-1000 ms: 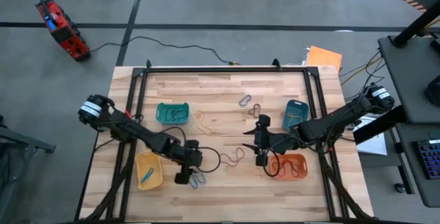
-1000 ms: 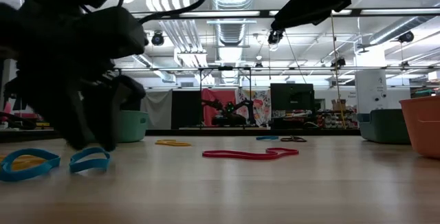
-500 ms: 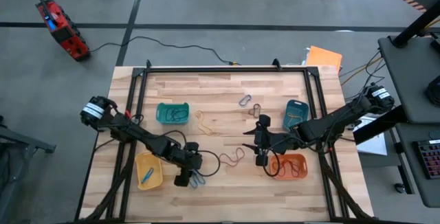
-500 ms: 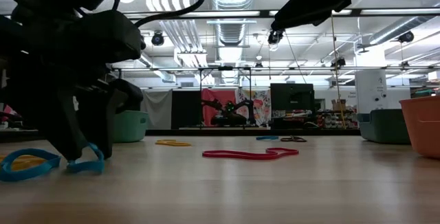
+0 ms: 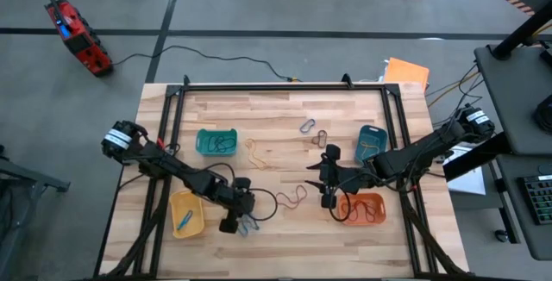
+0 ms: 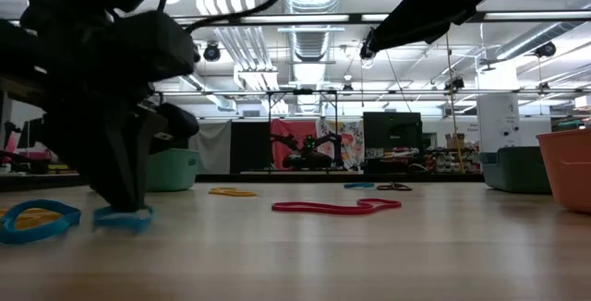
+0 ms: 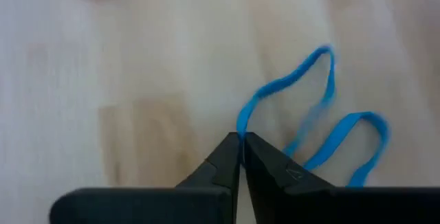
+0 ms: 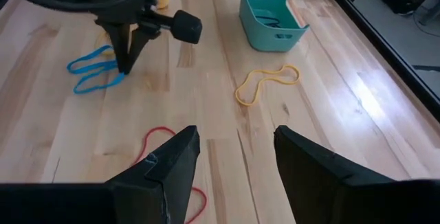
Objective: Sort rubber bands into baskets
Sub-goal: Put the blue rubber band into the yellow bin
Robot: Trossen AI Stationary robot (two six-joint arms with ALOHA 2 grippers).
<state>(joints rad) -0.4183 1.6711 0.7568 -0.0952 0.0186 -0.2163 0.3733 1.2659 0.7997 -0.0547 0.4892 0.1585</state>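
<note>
Rubber bands lie scattered on the surface: two blue bands (image 5: pixel 248 226) at the near edge, a red one (image 5: pixel 293 196) mid-table, a yellow one (image 5: pixel 256 153) farther off. One blue band (image 7: pixel 285 90) is pinched at its edge by the left end effector (image 7: pixel 240 143), its fingers pressed together on the thin loop right at the wood. To do this well, lift straight up and slowly, checking the neighbouring blue band (image 7: pixel 342 143) does not drag along, then carry it to the yellow basket at the left. The right end effector (image 8: pixel 235 141) hangs above the surface beside the orange basket (image 5: pixel 363 209), fingers spread wide, holding nothing.
</note>
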